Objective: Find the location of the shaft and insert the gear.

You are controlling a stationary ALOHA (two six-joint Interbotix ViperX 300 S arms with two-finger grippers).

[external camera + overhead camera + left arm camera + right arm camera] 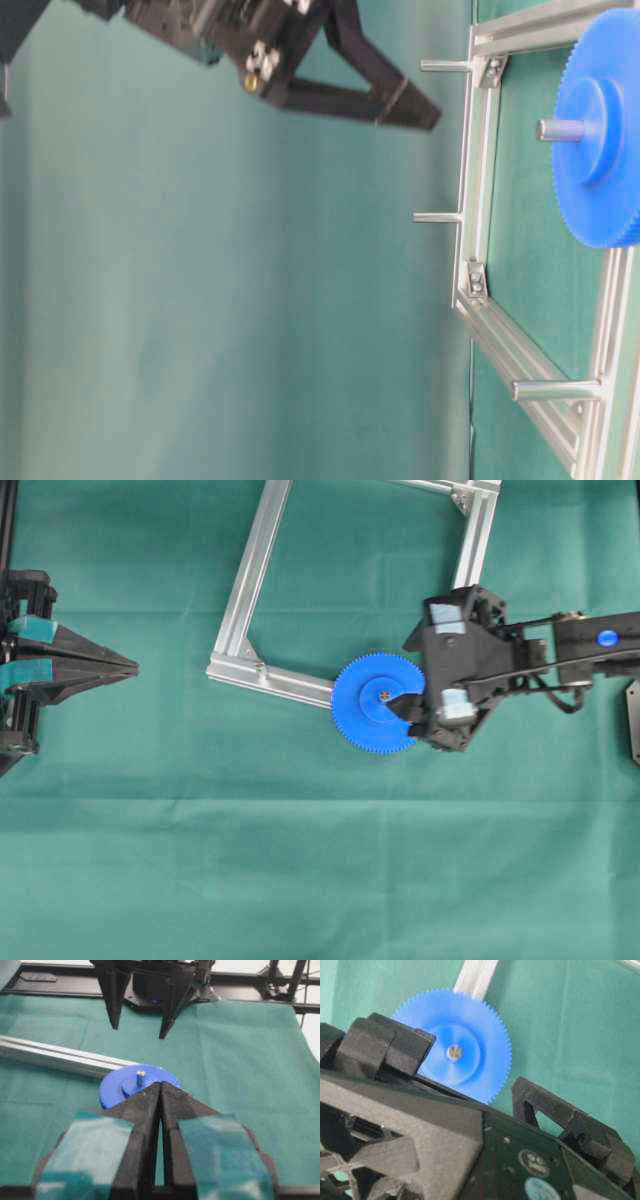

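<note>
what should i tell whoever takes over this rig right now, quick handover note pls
Left gripper: shut, empty, parked at the left edge of the overhead view.
Right gripper: open, holding nothing, above the table beside the gear.
Gear: lying flat at the corner of the aluminium frame, seated on the shaft, whose tip pokes up through the hub.
Done: shaft found, gear inserted and released.
Left: nothing obvious on the task itself; probably just clear the right arm away and check that the gear sits fully down.
</note>
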